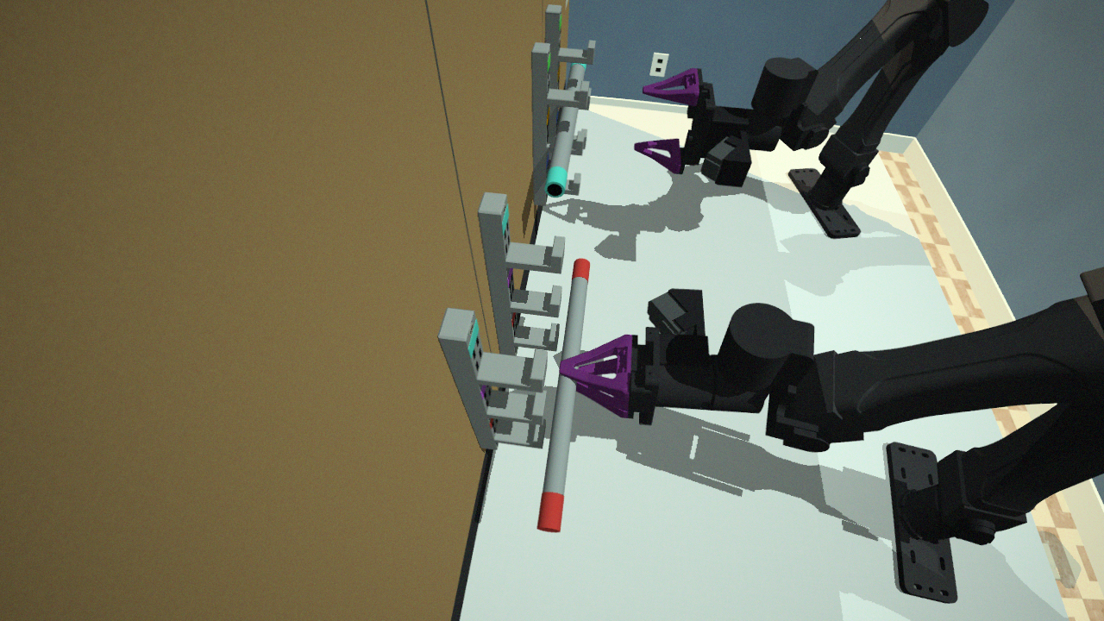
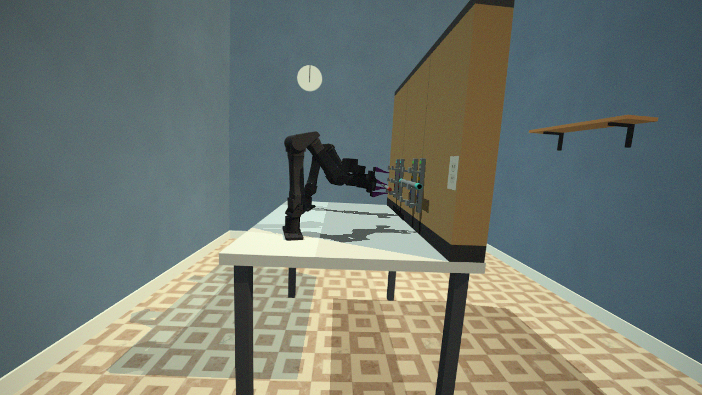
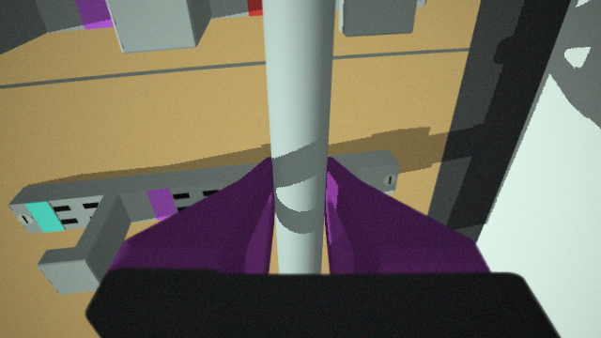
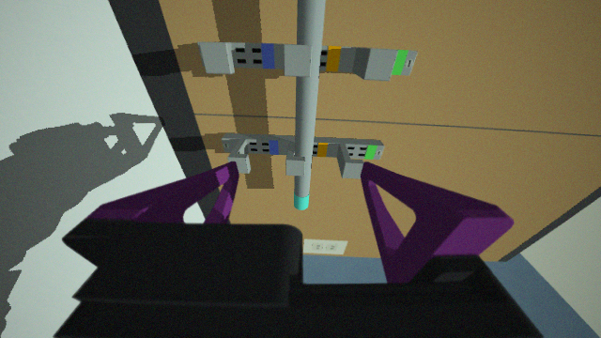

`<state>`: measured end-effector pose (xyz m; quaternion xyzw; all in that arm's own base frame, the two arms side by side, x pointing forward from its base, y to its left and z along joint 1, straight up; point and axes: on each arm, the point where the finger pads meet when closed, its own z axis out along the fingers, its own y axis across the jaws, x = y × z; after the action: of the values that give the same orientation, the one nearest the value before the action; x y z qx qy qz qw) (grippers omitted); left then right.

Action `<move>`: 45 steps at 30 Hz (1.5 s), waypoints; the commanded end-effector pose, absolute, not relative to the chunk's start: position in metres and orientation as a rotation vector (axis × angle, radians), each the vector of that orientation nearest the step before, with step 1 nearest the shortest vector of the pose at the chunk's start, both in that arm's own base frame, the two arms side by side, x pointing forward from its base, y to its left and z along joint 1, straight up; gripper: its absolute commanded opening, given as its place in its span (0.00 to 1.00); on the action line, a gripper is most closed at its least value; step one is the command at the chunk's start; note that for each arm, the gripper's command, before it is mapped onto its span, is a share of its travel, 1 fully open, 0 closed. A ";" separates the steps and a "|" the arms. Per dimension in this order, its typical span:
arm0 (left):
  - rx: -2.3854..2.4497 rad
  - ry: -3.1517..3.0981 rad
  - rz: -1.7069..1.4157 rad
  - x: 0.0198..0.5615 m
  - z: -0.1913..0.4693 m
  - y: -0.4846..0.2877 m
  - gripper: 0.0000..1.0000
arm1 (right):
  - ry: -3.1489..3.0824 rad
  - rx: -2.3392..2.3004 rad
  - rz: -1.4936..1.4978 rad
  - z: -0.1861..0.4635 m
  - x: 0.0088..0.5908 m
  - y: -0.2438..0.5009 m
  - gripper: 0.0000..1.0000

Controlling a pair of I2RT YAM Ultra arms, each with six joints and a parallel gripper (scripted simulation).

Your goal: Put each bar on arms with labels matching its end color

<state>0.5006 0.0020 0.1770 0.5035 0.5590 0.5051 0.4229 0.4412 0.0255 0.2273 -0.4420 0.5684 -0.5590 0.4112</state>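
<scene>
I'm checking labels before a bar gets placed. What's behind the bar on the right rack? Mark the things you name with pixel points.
Behind the bar (image 1: pixel 567 142) (image 4: pixel 306 103): tan wall, parts of both uprights (image 4: pixel 349 145). Whatever it covers there can't be seen.
</scene>
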 end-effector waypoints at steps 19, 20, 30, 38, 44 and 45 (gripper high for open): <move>1.138 1.314 1.314 0.527 0.222 0.007 0.00 | 1.406 -1.069 -1.406 0.237 0.442 0.029 1.00; 1.138 1.314 1.314 0.528 0.221 0.007 0.00 | 1.406 -1.069 -1.406 0.237 0.442 0.029 1.00; 1.138 1.314 1.314 0.535 0.218 0.008 0.00 | 1.406 -1.069 -1.406 0.237 0.442 0.029 1.00; 1.138 1.314 1.314 0.542 0.222 0.009 0.00 | 1.406 -1.069 -1.406 0.237 0.442 0.029 1.00; 1.138 1.314 1.314 0.547 0.225 0.010 0.00 | 1.406 -1.069 -1.406 0.237 0.442 0.029 1.00; 1.138 1.314 1.314 0.547 0.225 0.010 0.00 | 1.406 -1.069 -1.406 0.237 0.442 0.029 1.00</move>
<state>0.5346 0.0046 0.1820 0.4994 0.5562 0.5079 0.4282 0.4412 0.0255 0.2273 -0.4420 0.5684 -0.5590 0.4112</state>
